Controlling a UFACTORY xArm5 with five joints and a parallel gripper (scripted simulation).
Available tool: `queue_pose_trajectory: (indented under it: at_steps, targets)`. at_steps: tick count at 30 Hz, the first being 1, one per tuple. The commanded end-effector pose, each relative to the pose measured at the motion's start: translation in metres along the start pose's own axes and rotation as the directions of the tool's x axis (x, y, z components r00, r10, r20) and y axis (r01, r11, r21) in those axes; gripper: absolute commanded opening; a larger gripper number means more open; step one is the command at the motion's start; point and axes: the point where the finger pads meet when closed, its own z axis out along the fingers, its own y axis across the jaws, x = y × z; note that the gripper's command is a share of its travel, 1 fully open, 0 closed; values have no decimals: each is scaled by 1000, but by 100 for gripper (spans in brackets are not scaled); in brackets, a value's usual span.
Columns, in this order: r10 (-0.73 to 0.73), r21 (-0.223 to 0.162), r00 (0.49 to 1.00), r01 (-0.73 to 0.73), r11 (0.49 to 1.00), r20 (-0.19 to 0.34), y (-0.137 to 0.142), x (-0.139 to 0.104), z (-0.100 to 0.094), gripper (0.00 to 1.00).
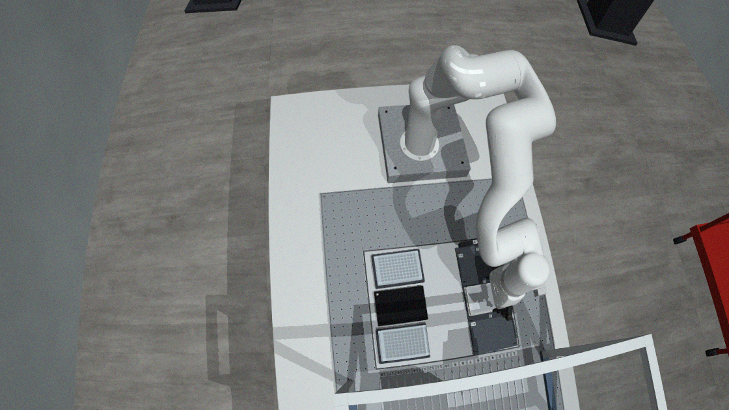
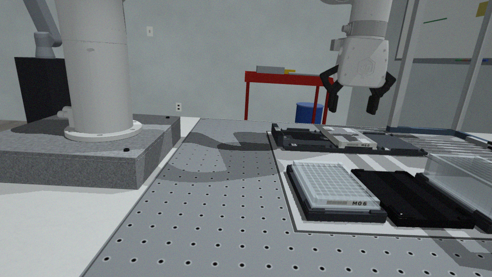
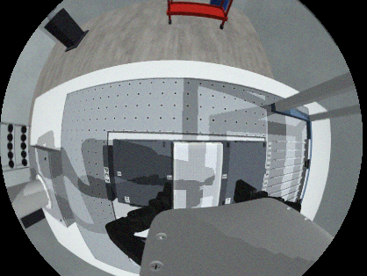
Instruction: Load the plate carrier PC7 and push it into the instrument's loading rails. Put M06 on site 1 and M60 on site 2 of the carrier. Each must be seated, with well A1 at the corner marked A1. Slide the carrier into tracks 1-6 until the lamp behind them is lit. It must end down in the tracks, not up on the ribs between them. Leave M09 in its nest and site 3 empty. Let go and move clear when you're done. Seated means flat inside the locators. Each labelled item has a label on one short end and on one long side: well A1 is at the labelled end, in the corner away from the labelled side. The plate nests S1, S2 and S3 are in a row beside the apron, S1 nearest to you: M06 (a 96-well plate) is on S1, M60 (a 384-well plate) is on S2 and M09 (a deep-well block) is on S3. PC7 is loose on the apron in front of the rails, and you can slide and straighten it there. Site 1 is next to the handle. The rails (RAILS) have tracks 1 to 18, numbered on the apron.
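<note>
Plate M60 (image 1: 478, 300) (image 2: 349, 136) (image 3: 193, 160) lies on the middle site of PC7 (image 1: 471, 270) (image 2: 302, 143) (image 3: 140, 154), directly below the jaws and apart from them. It looks flat, but whether it is fully down inside the locators cannot be told. The jaws are spread wide with nothing between them, their fingers (image 1: 504, 313) (image 2: 332, 103) pointing down, one toward the handle side of the plate and one toward the rail side. M60's label faces the row of nests.

Site 1, by the handle (image 3: 108, 173), and site 3, at the far end, both show bare dark floor. PC7 sits on the apron (image 1: 443, 285) (image 2: 301, 224), outside the rails (image 1: 487, 398) (image 2: 443, 140) (image 3: 287, 169), its site 3 end toward them.

Across the apron, M06 (image 1: 398, 268) (image 2: 340, 186) rests on S1, the nest nearest the arm's base. Beside it S2 (image 1: 401, 306) (image 2: 416, 196) is a bare black nest, and beyond that M09 (image 1: 402, 343) (image 2: 461, 179) stands on S3.

The arm (image 1: 512, 153) (image 2: 370, 13) reaches over the worktop (image 1: 301, 204) (image 2: 34, 213) (image 3: 176, 68). Past it stands a red cart (image 1: 709, 270) (image 2: 275, 78) (image 3: 197, 10), with a blue drum (image 2: 304, 113) near it.
</note>
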Motion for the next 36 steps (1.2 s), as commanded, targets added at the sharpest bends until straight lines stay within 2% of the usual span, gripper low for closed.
queue_pose_trajectory:
  at_steps: [1,31,36]
  targets:
    - [0,-4,1000,0,1000,-1,1,0,-7,100]
    - [0,-4,1000,0,1000,-1,1,1,-54,100]
    - [0,-4,1000,0,1000,-1,1,1,-55,100]
